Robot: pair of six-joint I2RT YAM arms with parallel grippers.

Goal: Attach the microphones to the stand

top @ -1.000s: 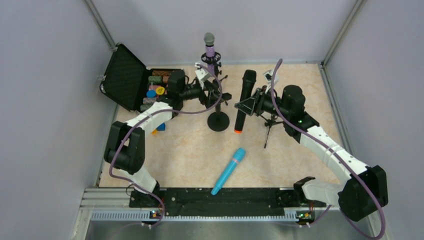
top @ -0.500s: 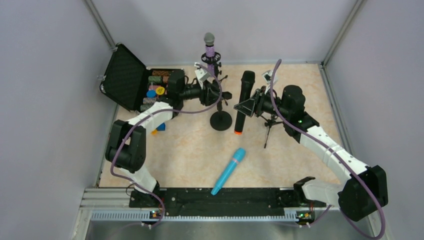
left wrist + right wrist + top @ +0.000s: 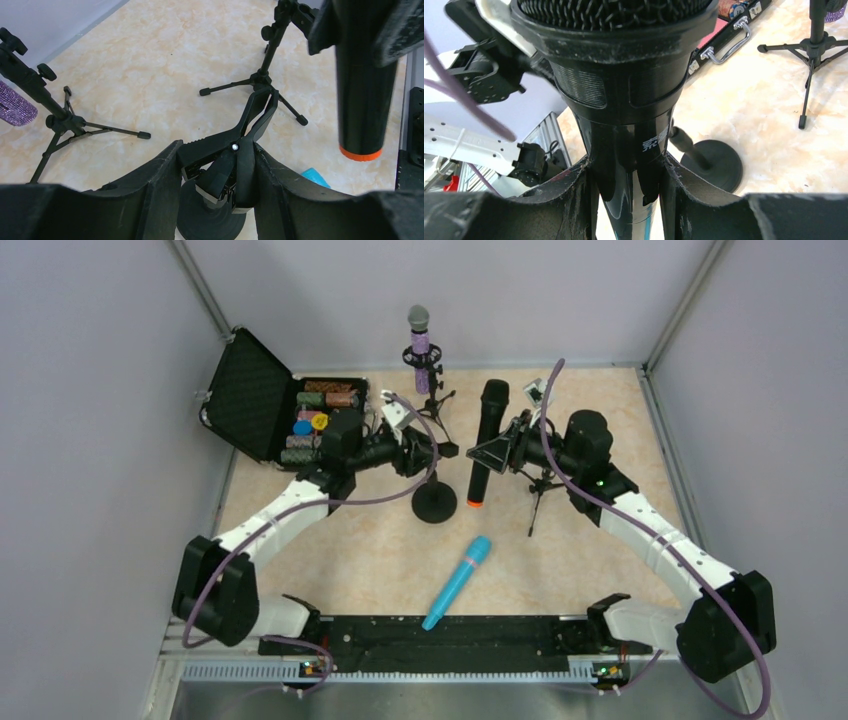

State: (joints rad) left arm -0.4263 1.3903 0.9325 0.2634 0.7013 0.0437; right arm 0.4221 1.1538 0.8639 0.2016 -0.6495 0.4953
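Black mic held upright in the air, just beside the clip of the round-base stand.
Right gripper is clamped around the middle of the barrel. Left gripper is closed on the clip's tail, and the clip's mouth looks shut. The mic is likely rigid, glossy and head-heavy, so it could twist in the pads; a mid-barrel hold suits it. The clip is springy and needs a firm squeeze. Blue mic lies on the table; purple mic sits in the far tripod.

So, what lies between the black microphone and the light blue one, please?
Only bare table lies between the black microphone and the light blue microphone, as the top view shows.
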